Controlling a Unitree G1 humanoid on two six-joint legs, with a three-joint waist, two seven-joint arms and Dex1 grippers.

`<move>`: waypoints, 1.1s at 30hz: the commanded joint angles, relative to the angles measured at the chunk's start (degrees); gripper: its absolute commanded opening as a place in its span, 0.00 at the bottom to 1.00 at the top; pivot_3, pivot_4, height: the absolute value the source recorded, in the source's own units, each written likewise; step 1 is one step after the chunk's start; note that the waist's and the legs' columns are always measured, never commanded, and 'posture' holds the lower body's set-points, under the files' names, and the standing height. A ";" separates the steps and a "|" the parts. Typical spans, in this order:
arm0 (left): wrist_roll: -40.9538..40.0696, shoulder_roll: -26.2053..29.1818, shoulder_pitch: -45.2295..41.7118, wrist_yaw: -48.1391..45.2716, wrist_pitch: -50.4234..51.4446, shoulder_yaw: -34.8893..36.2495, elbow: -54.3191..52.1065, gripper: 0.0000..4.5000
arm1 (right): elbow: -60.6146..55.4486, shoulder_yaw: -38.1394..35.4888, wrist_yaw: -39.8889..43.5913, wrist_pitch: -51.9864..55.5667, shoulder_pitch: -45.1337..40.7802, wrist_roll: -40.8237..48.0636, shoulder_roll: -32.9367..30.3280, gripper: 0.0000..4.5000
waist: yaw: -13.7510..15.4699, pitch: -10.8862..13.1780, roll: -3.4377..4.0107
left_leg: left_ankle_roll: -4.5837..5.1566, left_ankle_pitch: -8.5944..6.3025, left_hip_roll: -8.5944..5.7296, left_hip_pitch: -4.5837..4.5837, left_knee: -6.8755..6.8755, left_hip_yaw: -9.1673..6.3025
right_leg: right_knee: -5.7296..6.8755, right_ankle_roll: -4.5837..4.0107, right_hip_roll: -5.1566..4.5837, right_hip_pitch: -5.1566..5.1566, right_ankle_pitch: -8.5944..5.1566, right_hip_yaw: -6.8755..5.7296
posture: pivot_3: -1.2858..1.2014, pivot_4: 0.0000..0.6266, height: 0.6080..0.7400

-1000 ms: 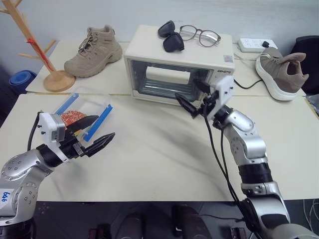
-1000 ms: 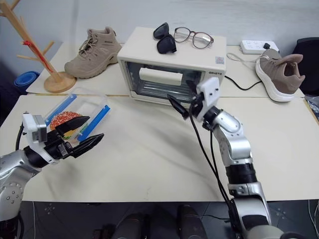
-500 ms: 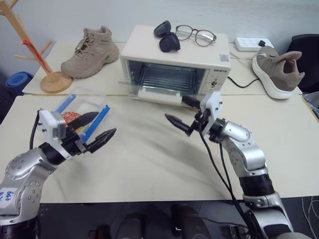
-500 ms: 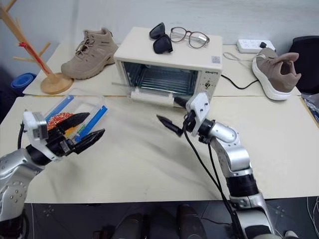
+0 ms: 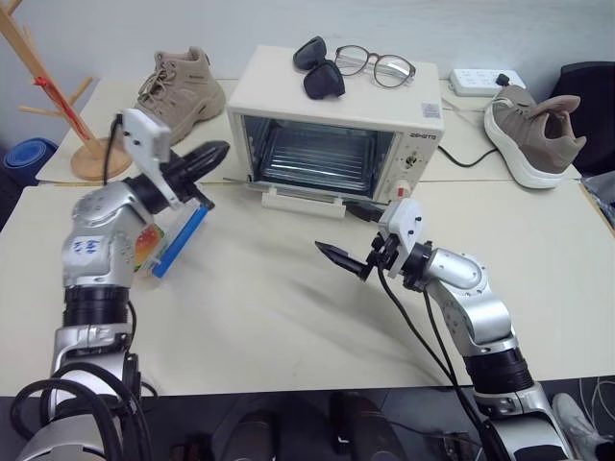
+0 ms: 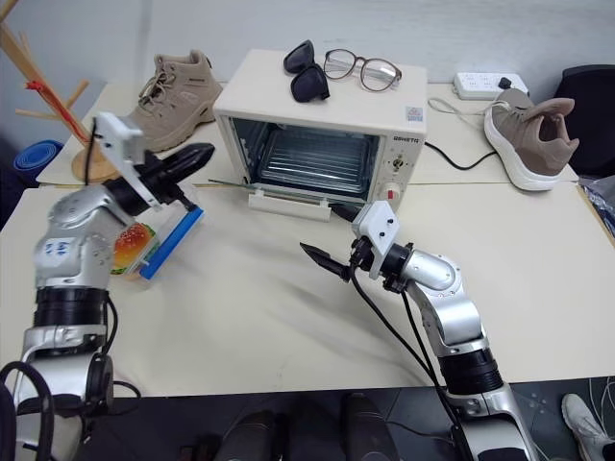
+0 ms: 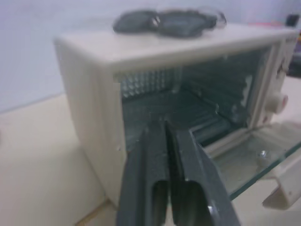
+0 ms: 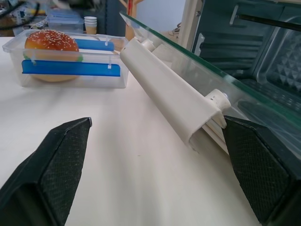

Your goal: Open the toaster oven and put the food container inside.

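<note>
Left pincer (image 5: 213, 151) closed, empty, raised just beyond clear rectangular blue-clipped burger container (image 6: 154, 240), which lies below it on worktop (image 5: 288, 317). Container's long axis points toward open cream toaster oven (image 5: 336, 106). Right pincer (image 5: 348, 240) spread wide before dropped glass door (image 8: 197, 66), farther off.

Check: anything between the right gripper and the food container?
Nothing: bare tabletop lies between the right gripper and the food container, per the head views; the oven door handle stays off to the side.
</note>
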 commanded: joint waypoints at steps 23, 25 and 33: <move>12.37 -4.26 17.95 5.25 2.46 -7.71 -18.57 0.04 | -12.98 -20.32 7.02 -8.44 28.23 13.70 -9.85 1.00 | 1.59 0.00 -0.02 | 0.48 -0.24 0.02 0.59 0.17 0.14 | -0.04 0.10 0.04 0.53 0.05 0.83 | 0.52 0.24 1.00; 7.30 -5.79 22.54 7.73 4.06 -2.76 -26.43 0.13 | -13.30 -18.89 10.04 -5.77 26.03 17.82 -10.13 1.00 | 1.64 0.00 -0.02 | 0.48 -0.24 0.01 0.61 0.14 0.13 | -0.05 0.09 -0.01 0.55 0.05 0.82 | 0.52 0.24 1.00; -13.86 -7.28 54.05 16.44 15.25 27.46 -56.99 0.60 | -9.55 -14.56 18.17 -8.04 18.06 19.49 -9.26 1.00 | 0.38 -0.01 0.00 | 0.34 -0.37 0.28 0.59 0.05 0.05 | -0.21 0.04 0.05 0.61 0.03 0.79 | 0.52 0.24 1.00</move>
